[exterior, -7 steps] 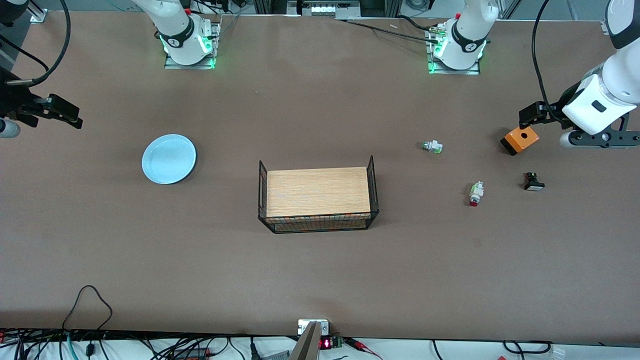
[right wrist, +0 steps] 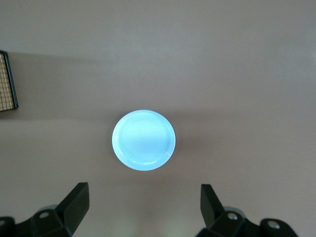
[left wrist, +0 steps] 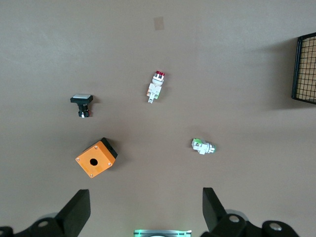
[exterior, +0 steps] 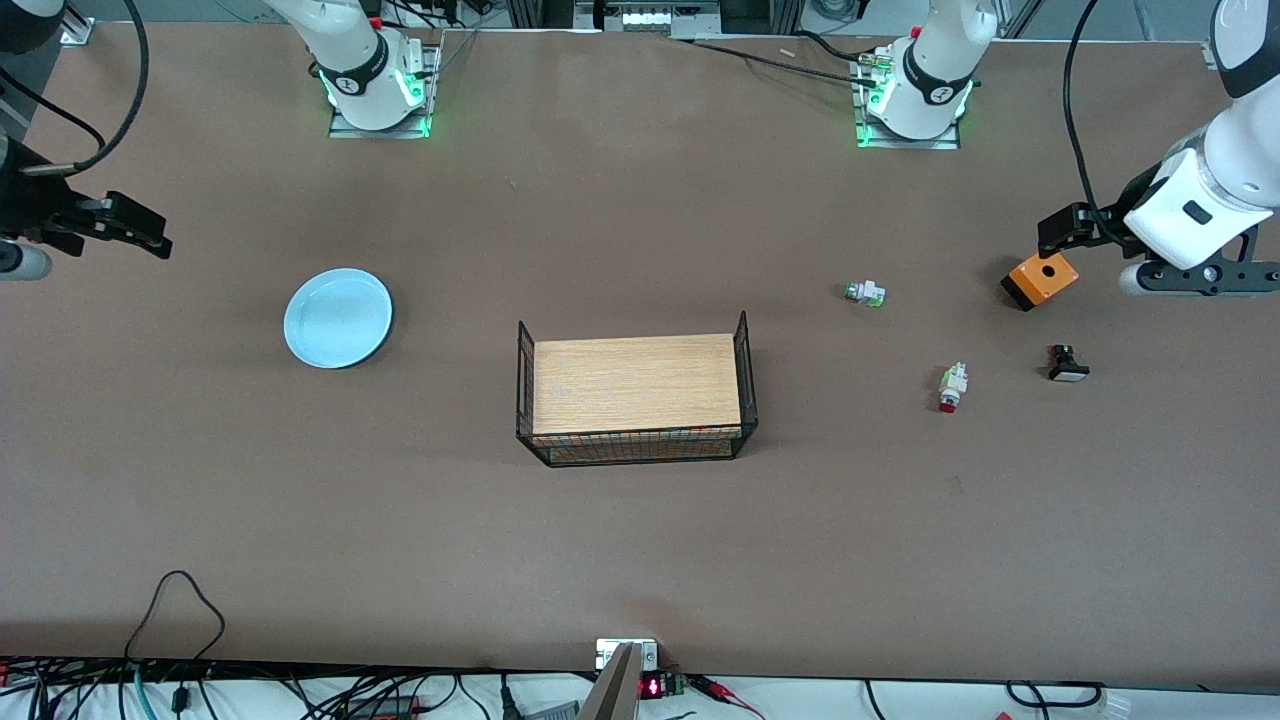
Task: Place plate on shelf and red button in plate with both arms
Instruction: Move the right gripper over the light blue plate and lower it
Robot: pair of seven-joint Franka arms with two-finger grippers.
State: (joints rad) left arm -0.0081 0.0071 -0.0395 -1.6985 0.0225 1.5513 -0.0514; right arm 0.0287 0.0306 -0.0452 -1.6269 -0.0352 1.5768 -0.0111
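Observation:
The light-blue plate (exterior: 338,318) lies on the table toward the right arm's end; it also shows in the right wrist view (right wrist: 143,139). My right gripper (exterior: 140,230) (right wrist: 143,210) hangs open and empty in the air at that end of the table, apart from the plate. The red button (exterior: 951,387), white with a red cap, lies toward the left arm's end and shows in the left wrist view (left wrist: 156,86). My left gripper (exterior: 1062,228) hangs open and empty just beside the orange box (exterior: 1040,280), with its own view (left wrist: 146,212) looking down on the small parts.
A wire basket with a wooden board (exterior: 635,398) stands mid-table. A green-tipped white switch (exterior: 865,293), the orange box (left wrist: 96,158) and a black-and-white button (exterior: 1067,364) lie near the red button. Basket corners show in the wrist views (left wrist: 306,69) (right wrist: 7,81).
My right gripper has shifted slightly toward the plate. The left arm and all objects have not visibly moved.

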